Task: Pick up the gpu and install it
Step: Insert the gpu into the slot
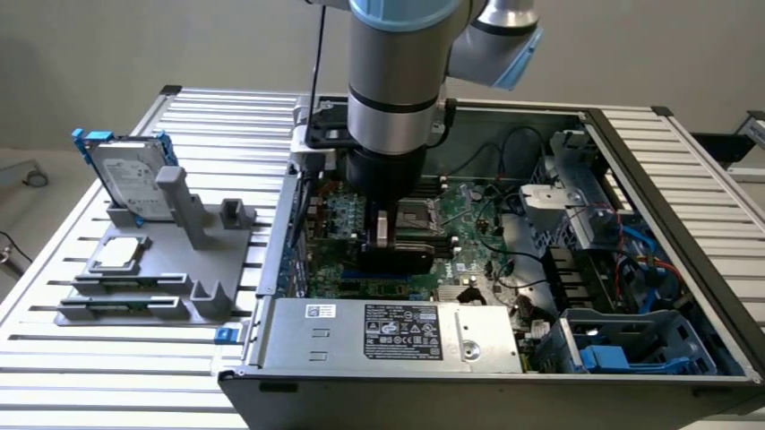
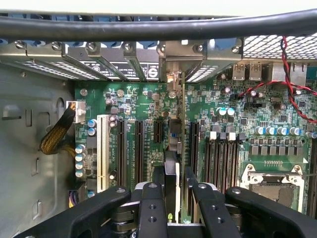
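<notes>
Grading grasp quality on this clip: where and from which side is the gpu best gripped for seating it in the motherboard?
Probably the top edge, from above, as the end effector has it. The gpu stands on edge and is thin, so a clamp across its two flat faces leaves the lower edge and the metal bracket free toward the slots.

Quantities: one gpu [image 2: 173,141] in the gripper [image 2: 173,179]; one power supply [image 1: 389,331] near it; one hard drive [image 1: 125,175] and one silver chip [image 1: 120,253] well apart from it.
</notes>
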Motion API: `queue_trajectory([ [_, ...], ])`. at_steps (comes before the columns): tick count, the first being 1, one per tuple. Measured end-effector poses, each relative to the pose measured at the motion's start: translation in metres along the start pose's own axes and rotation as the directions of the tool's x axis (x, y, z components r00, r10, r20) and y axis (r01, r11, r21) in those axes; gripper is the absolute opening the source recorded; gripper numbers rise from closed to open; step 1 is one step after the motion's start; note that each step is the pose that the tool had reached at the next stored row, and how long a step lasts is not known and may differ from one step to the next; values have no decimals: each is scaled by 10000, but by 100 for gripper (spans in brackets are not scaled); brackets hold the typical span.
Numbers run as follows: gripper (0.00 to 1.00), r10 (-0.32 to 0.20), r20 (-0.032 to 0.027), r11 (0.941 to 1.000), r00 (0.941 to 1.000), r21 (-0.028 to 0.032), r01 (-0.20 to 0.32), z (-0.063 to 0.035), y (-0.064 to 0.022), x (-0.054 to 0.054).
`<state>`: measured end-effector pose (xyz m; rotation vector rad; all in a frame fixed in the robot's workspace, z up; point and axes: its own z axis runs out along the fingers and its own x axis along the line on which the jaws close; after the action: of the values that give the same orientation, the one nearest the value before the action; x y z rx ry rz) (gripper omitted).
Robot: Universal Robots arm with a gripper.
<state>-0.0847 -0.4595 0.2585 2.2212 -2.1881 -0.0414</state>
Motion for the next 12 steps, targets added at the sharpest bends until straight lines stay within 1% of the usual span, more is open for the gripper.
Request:
queue_trajectory([
  [7, 27, 0, 17, 10000, 10000, -90, 0, 16, -1, 0],
  [10, 27, -2, 28, 9999, 10000, -148, 2, 18, -3, 0],
  [12, 27, -2, 42, 9998, 10000, -202, 3, 19, -5, 0],
])
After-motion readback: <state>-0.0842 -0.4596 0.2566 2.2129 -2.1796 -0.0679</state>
